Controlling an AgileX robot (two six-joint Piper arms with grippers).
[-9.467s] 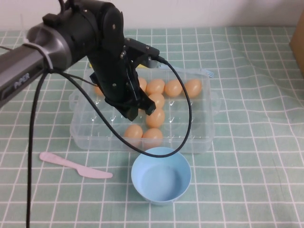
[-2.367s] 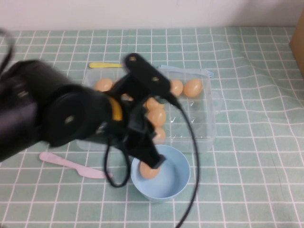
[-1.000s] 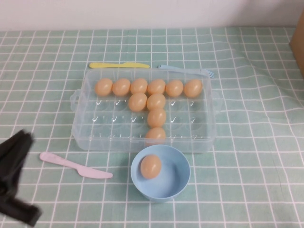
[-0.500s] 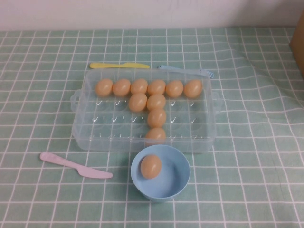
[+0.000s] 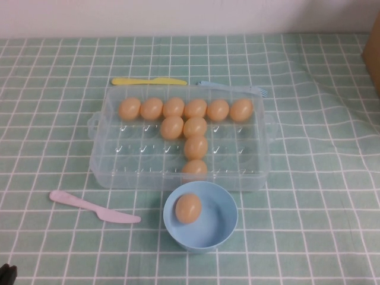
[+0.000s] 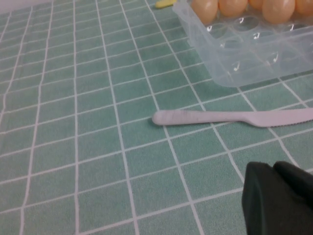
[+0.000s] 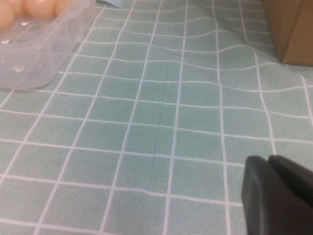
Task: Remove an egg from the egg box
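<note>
One tan-orange egg (image 5: 188,208) lies in the round light-blue bowl (image 5: 223,229) in front of the egg box. The clear plastic egg box (image 5: 122,159) holds several more eggs (image 5: 195,146) in a back row and a middle column. My left gripper (image 5: 6,275) shows only as a dark tip at the near left corner; in the left wrist view it (image 6: 273,167) is shut and empty above the cloth, away from the box (image 6: 244,56). My right gripper (image 7: 269,159) is shut and empty over bare cloth, right of the box (image 7: 41,46).
A pink plastic knife (image 5: 92,207) lies left of the bowl and shows in the left wrist view (image 6: 230,117). A yellow knife (image 5: 148,81) and a blue fork (image 5: 234,87) lie behind the box. A cardboard box (image 5: 374,53) stands at the far right.
The left arm lifted an egg out of the box, left it in the blue bowl, then drew back to the near left corner. The egg lies still in the bowl.
</note>
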